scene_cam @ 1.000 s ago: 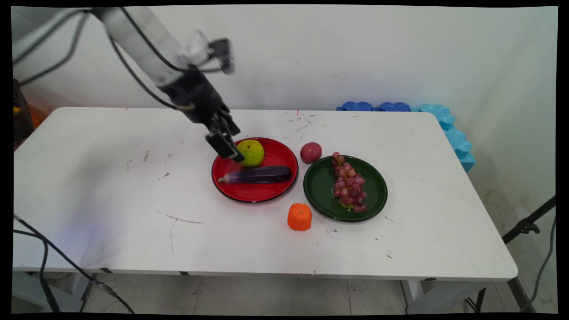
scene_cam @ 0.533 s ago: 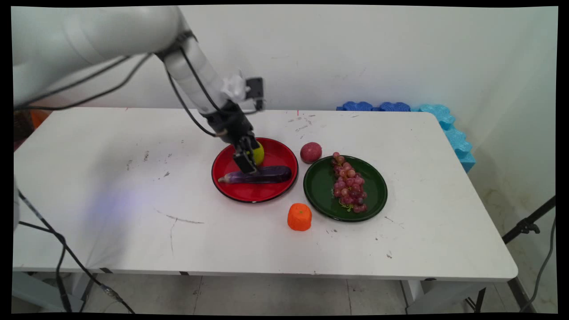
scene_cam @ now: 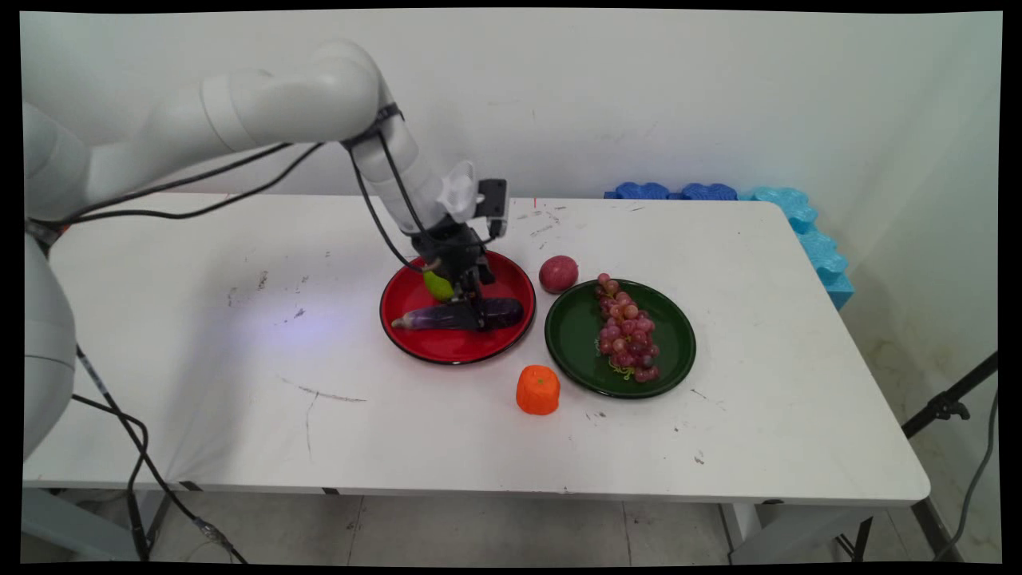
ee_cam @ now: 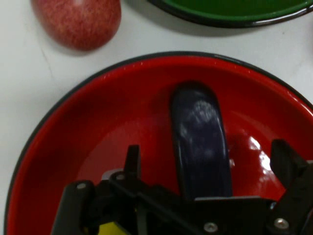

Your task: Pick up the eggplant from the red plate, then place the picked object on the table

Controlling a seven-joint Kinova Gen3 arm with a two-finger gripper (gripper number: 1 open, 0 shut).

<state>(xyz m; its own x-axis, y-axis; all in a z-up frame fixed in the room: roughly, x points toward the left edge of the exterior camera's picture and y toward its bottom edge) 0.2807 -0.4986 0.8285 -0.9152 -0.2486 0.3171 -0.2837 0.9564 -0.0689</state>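
Gripper [ee_cam: 205, 161] low over red plate [scene_cam: 415, 345], jaws spread, 1 finger [ee_cam: 132, 159] either side of the eggplant [ee_cam: 200, 139]; green apple [scene_cam: 437, 284] just beside.

The arm [scene_cam: 239, 104] is built of smooth, rounded white links joined by bulbous elbows. Black cables [scene_cam: 200, 180] run loosely along its outside and loop beneath it. A white bracket carrying a small black box-shaped camera [scene_cam: 493, 204] sits at the wrist. The gripper [ee_cam: 205, 161] is matt black, with angular linkage bars, small silver screws [ee_cam: 211, 226] at the pivots, and two flat black fingers [ee_cam: 132, 159].
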